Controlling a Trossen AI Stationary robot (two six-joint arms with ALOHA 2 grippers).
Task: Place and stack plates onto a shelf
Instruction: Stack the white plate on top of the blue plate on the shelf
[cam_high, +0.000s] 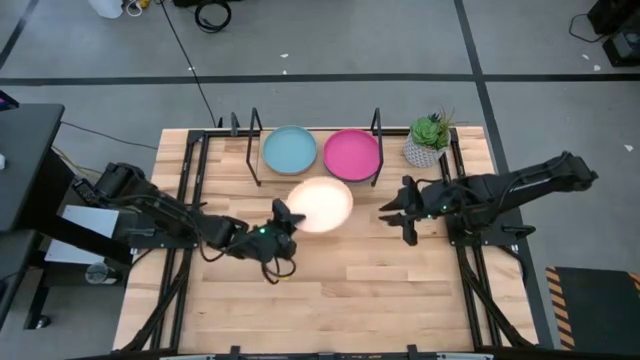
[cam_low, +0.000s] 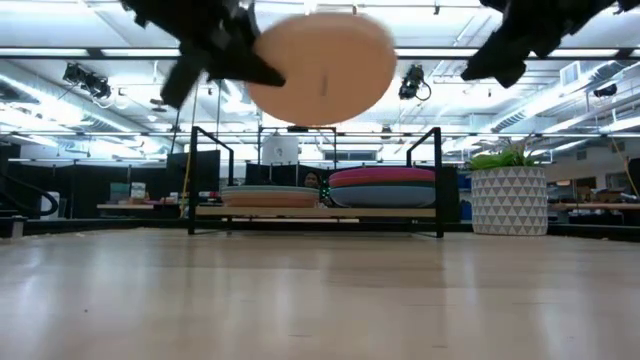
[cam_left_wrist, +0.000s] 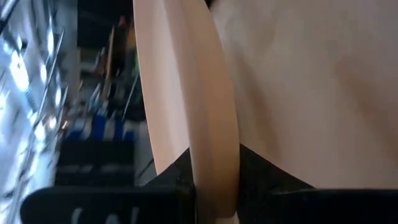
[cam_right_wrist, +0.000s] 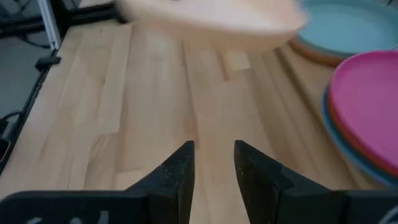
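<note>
A cream plate (cam_high: 322, 204) hangs in the air in front of the shelf (cam_low: 315, 212), with my left gripper (cam_high: 288, 220) shut on it. In the low view the plate (cam_low: 325, 65) is high above the table and tilted. Two stacks of plates rest on the shelf plank: one topped by a light blue plate (cam_high: 289, 150), one topped by a magenta plate (cam_high: 351, 155). My right gripper (cam_high: 397, 212) hovers to the right of the cream plate; its fingers (cam_right_wrist: 180, 171) stand apart with only bare table between them. My left gripper pinches the cream plate's rim (cam_left_wrist: 214, 143) between its two fingers, one on the upper face and one on the underside. The fingers reach in from the table's left side, at the plate's near-left edge (cam_high: 296, 212). The plate is lifted clear of the table and tilted.
A small green plant in a white patterned pot (cam_high: 428, 141) stands at the shelf's right end. Black hoop frames (cam_low: 437, 180) close both ends of the shelf. The wood tabletop (cam_high: 350, 290) on the near side of the arms lies bare.
</note>
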